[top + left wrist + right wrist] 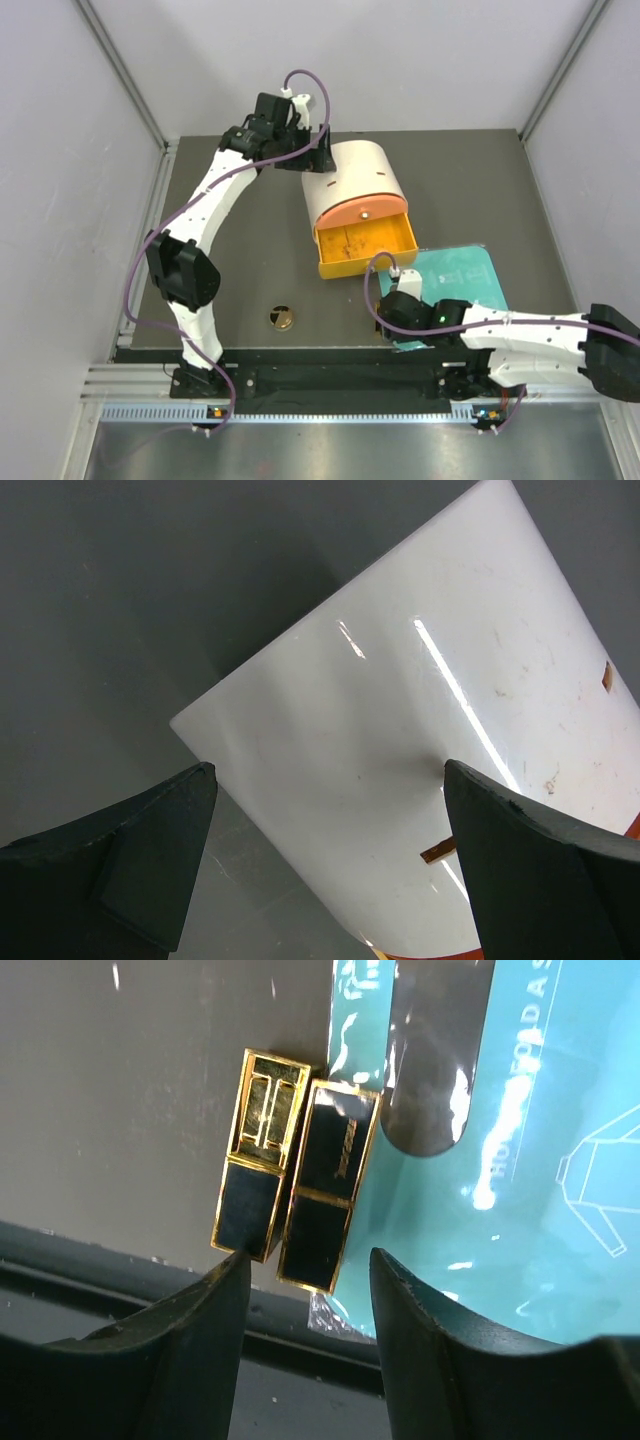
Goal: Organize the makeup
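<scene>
Two black-and-gold rectangular pieces [258,1155] [330,1188] lie side by side at the left edge of the teal board [540,1210], near the table's front edge. My right gripper [308,1265] is open just in front of them, one finger to each side of their near ends, holding nothing. In the top view it [395,316] hangs over the board's near left corner. A round gold-rimmed black compact [281,318] lies alone on the dark table. My left gripper [328,780] is open, astride the back of the cream box [420,710]. The peach tubes are out of view.
The cream-and-orange cylindrical box [358,180] lies on its side at the middle back with its yellow drawer [366,246] pulled open toward the front. The teal board [460,280] lies right of the drawer. Grey walls enclose the table.
</scene>
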Available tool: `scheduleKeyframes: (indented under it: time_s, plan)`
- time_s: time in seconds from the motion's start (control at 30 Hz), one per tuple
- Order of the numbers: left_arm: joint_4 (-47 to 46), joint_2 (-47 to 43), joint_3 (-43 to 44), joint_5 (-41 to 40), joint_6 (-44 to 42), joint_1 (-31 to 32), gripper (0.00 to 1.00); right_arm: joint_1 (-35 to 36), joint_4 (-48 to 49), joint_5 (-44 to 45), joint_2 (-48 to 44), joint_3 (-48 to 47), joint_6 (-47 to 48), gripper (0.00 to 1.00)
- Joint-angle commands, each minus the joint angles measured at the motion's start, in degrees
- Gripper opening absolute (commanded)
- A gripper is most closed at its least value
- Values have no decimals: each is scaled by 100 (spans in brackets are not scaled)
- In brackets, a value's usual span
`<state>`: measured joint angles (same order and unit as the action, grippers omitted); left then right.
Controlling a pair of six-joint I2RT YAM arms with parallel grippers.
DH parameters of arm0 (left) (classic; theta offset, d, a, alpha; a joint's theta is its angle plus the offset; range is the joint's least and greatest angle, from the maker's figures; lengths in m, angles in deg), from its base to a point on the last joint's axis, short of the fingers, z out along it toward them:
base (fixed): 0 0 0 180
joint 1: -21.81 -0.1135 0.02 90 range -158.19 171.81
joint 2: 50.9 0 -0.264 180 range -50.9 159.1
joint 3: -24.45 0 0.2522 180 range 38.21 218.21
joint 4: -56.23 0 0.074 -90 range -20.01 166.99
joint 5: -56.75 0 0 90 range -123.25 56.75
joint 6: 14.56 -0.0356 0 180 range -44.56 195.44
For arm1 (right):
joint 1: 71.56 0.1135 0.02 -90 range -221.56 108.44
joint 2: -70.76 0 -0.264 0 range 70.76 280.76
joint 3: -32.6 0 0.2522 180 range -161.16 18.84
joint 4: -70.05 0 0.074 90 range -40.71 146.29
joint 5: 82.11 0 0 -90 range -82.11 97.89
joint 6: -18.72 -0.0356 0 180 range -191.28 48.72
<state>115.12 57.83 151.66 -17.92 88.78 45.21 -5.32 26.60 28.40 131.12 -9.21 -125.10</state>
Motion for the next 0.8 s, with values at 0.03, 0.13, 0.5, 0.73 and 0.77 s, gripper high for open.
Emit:
scheduleKeyframes:
  time_s: [0.03, 0.13, 0.5, 0.73, 0.77]
  plan:
    - [664, 131, -323, -320, -306, 60, 99, -93, -71, 691, 353, -305, 12, 49]
    - [656, 131, -332, -338, -306, 60, 99, -102, -133, 805, 468, -368, 21, 48]
    - [612, 114, -376, -347, -280, 60, 99, -146, -344, 507, 907, -350, 12, 38]
    - [612, 105, -402, -373, -271, 68, 99, -120, -599, 339, 1022, -376, -14, 38]
    - [603, 105, -402, -373, -271, 68, 99, -102, -608, 357, 961, -368, -40, 37]
